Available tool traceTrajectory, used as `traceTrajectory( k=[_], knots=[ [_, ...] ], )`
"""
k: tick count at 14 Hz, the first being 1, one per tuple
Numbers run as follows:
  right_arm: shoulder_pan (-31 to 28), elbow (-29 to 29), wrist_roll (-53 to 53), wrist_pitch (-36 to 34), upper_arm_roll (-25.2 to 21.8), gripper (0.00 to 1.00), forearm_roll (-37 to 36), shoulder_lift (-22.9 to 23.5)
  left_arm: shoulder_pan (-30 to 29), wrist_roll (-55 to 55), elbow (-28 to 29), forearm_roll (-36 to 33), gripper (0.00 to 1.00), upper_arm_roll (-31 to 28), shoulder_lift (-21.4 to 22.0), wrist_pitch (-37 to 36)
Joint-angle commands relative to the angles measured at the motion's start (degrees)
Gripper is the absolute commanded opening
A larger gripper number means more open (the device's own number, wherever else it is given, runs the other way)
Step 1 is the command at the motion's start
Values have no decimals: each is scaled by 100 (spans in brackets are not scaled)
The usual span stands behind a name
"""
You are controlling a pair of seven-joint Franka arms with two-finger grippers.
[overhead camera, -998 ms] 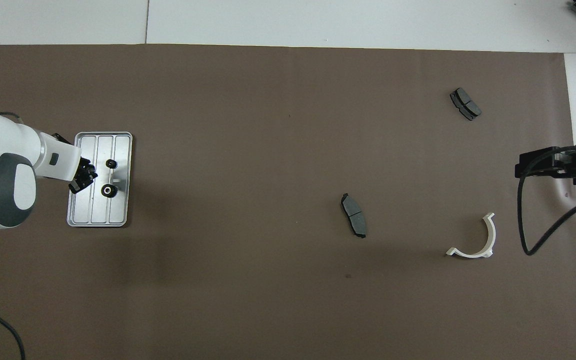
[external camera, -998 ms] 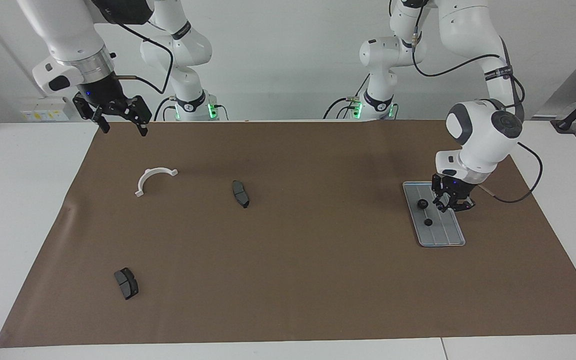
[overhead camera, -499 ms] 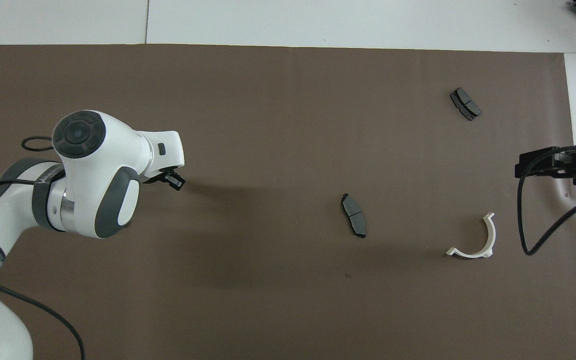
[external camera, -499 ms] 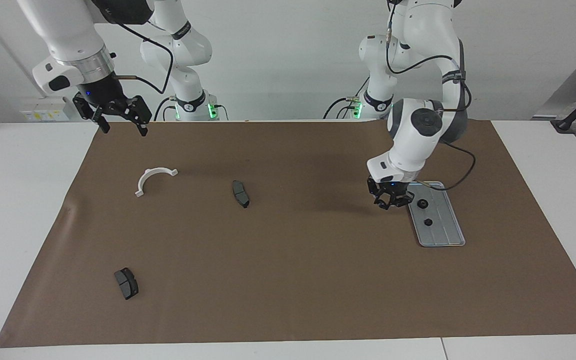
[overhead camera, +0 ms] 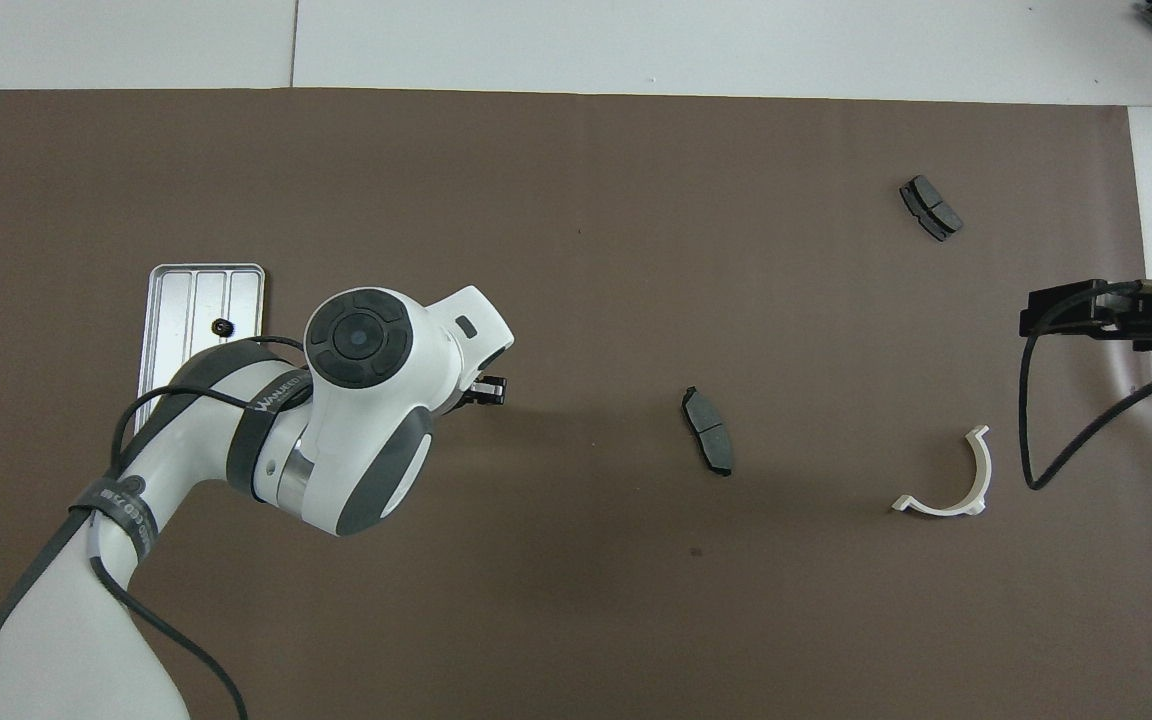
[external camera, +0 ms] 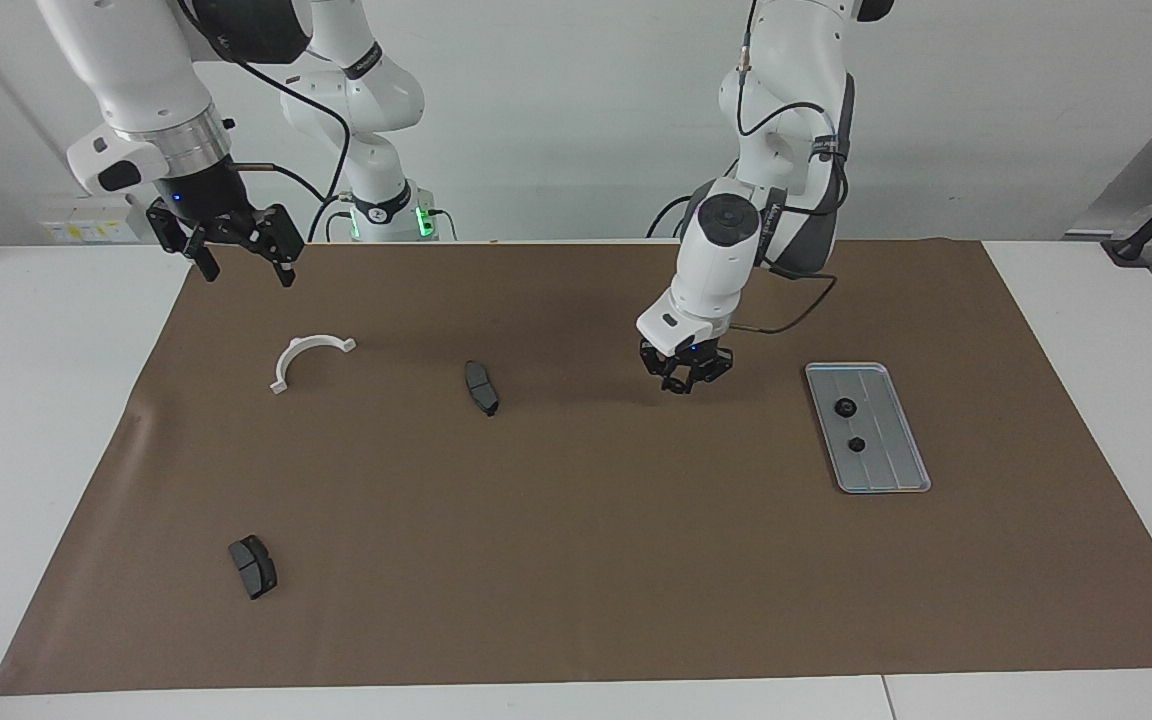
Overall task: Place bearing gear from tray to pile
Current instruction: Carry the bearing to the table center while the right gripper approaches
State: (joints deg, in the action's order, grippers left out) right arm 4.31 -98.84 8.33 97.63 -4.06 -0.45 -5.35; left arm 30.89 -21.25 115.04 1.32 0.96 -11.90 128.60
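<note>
Left hand (external camera: 684,378) hangs over brown mat (external camera: 576,560).

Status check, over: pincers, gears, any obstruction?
Left pincer over bare mat, between tray and pile. Right pincer open, waiting. Two gears on tray. Path looks clear.

White table (external camera: 36,400), brown mat (external camera: 586,550)

Trays: one (external camera: 891,465), right of the frame
Gears on the tray: two (external camera: 845,407) (external camera: 857,443)
Brake pads: two (external camera: 481,387) (external camera: 253,566)
White half-rings: one (external camera: 304,357), upper left
Robot arms: two (external camera: 736,235) (external camera: 141,90)
Brown mats: one (external camera: 586,560)
</note>
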Motion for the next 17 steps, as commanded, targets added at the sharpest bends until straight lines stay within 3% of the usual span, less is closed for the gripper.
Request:
traceTrajectory(
  k=[1, 6, 10, 11, 13, 17],
  knots=[
    [-44, -118, 46, 90, 28, 100, -95, -63, 329, -939, -463, 78, 16, -104, -487, 156],
    [-18, -83, 29, 89, 37, 100, -35, 59, 611, -1539, -1693, 580, 16, -104, -1331, 121],
    [123, -56, 99, 449, 81, 100, 271, 516, 663, -1768, -1907, 676, 16, -104, -1534, 156],
    [123, -56, 116, 580, 81, 100, 404, 604, 716, -1777, -1898, 755, 20, -104, -1543, 182],
    [245, -56, 143, 800, 81, 100, 536, 762, 716, -1786, -1863, 765, 40, -104, -1534, 401],
    [465, -56, 275, 1284, 90, 100, 686, 1123, 734, -1786, -1828, 791, 72, -87, -1543, 639]
  ],
)
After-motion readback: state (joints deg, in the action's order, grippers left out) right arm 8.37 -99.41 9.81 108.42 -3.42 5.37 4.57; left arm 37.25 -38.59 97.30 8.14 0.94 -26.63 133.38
